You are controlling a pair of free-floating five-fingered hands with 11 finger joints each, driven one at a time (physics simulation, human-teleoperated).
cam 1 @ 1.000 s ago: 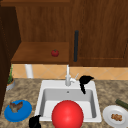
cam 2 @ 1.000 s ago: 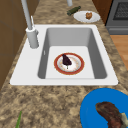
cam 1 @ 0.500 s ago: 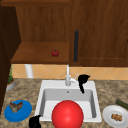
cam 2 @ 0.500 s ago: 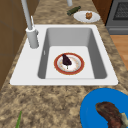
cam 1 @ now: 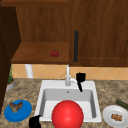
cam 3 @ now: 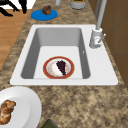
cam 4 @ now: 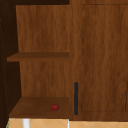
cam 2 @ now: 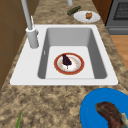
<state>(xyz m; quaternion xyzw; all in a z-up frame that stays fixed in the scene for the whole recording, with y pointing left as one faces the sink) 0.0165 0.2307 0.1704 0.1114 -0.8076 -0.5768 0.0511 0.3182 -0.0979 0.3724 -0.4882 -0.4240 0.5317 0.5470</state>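
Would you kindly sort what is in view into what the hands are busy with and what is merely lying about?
In hand:
right hand, by the faucet
left hand, at the sink front edge

Lying about:
red-rimmed plate in the sink
blue plate
white plate
apple on the shelf

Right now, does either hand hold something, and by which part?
Nothing is held. The right hand hangs beside the faucet, fingers pointing down, above the sink. The left hand floats near the blue plate.
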